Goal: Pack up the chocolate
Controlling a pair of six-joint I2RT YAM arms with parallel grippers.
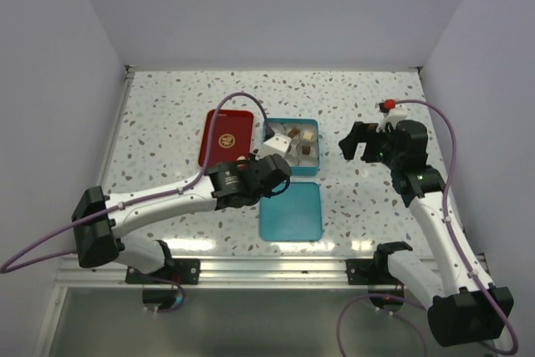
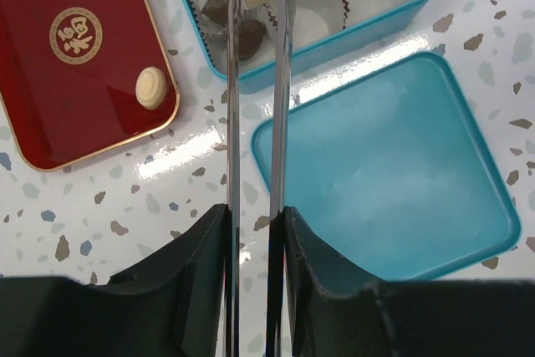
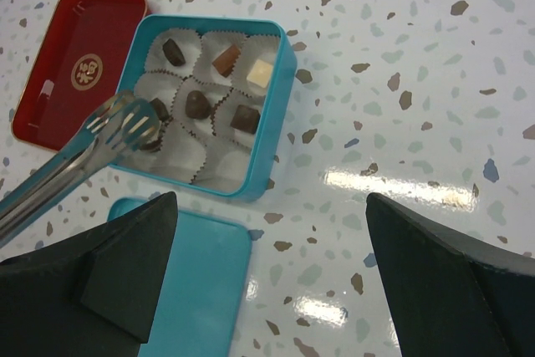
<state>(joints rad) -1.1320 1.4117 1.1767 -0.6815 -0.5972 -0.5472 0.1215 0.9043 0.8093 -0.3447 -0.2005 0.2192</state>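
Two arms work over the speckled white table (image 1: 167,106). At lower centre lies the flat teal square lid (image 1: 291,211), above it the teal square tin (image 3: 280,98) of white paper cups, and left of that the red rectangular tray (image 2: 58,114) with a gold emblem. The left gripper (image 2: 255,227) is clenched on slim steel tongs (image 2: 232,123) that reach into the tin; I cannot tell whether their tips pinch anything. The right gripper (image 1: 358,144) hangs spread wide, holding nothing. Seven chocolate pieces (image 3: 197,104) sit in cups, two cups look bare, and one round cream candy (image 2: 151,88) lies on the tray. I'd judge it roughly two-thirds done.
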